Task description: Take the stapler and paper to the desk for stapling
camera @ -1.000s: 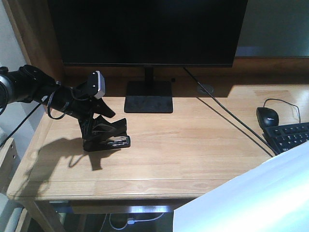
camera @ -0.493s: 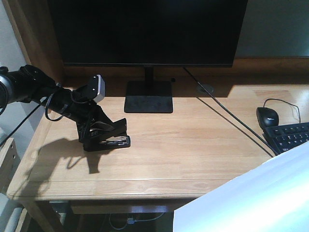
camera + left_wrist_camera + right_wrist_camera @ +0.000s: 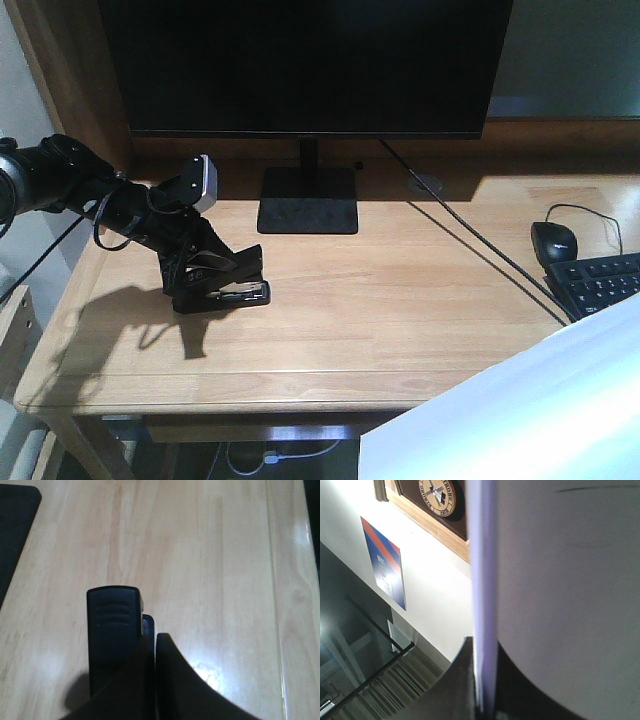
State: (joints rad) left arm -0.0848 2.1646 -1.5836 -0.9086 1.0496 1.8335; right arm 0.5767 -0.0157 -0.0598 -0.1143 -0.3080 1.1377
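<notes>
The black stapler (image 3: 225, 283) rests on the left part of the light wooden desk (image 3: 400, 310). My left gripper (image 3: 200, 268) comes down on it from the left. In the left wrist view its fingers (image 3: 172, 680) are pressed almost together on a thin part of the stapler (image 3: 112, 625), whose ribbed black top shows just left of them. The white paper (image 3: 520, 410) hangs over the desk's front right corner. The right wrist view shows my right gripper (image 3: 482, 680) shut on the paper's edge (image 3: 482, 580); the sheet fills the right of that view.
A black monitor (image 3: 305, 60) on a square foot (image 3: 308, 200) stands at the back middle. A black mouse (image 3: 555, 242) and a keyboard (image 3: 600, 280) lie at the right edge. A cable (image 3: 470, 245) runs diagonally across the right half.
The left gripper dropped slightly and closed a second ago, and has been still since. The paper has not moved.
</notes>
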